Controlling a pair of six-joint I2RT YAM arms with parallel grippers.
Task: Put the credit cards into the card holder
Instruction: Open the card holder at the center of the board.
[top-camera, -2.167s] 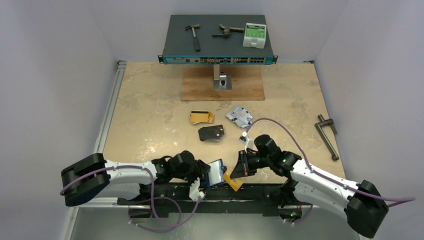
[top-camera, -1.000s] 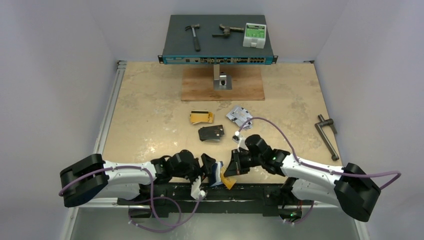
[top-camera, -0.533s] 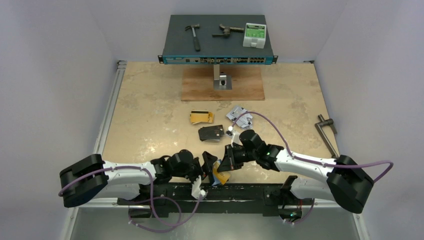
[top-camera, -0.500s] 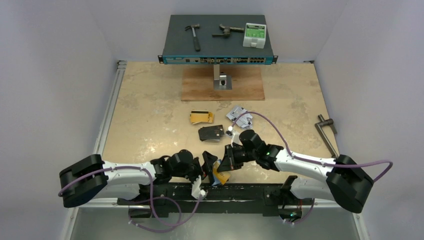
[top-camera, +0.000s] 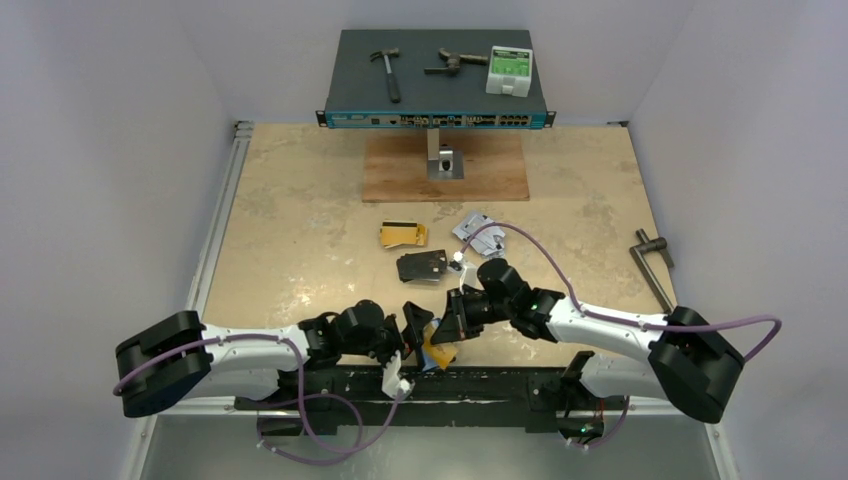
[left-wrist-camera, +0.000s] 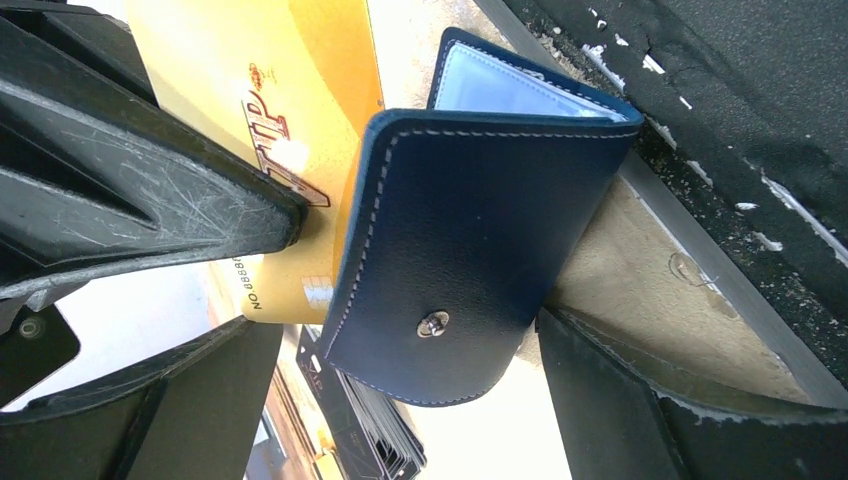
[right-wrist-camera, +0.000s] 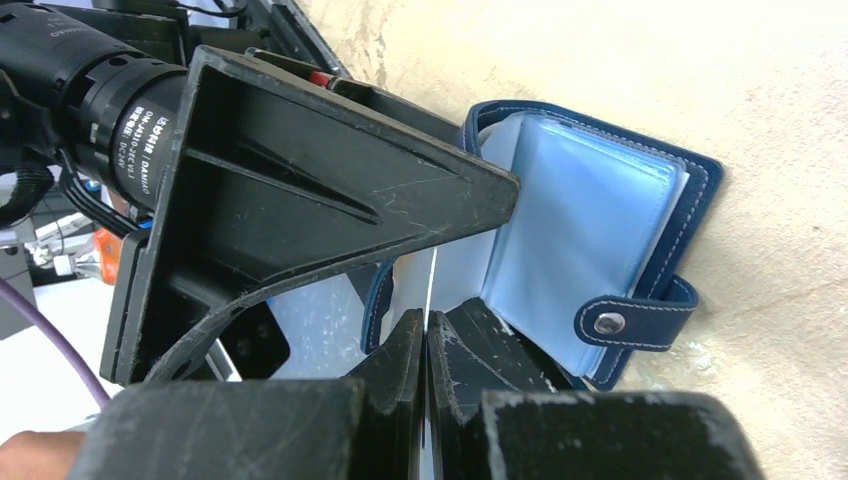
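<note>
Left claw (left-wrist-camera: 408, 322) (agape) astride card holder (left-wrist-camera: 480, 220)

Top view: bright, even, diffuse light from overhead. Soft, short shadows beside arms (top-camera: 620, 325) on table (top-camera: 300, 200). Walls flat-lit, pale. Mid-frame sharp; small things coarse.

Left wrist view: strong contrast. Background at bottom and left blown out white. Hot spot on gold card (left-wrist-camera: 220, 60). Holder (left-wrist-camera: 470, 230) in crisp focus, stitching and snap clear.

Right wrist view: plastic sleeves (right-wrist-camera: 590, 220) carry soft sheen. Table grain sharp at upper right. Lower left corner overexposed. Nearest black parts at bottom edge slightly soft.
</note>
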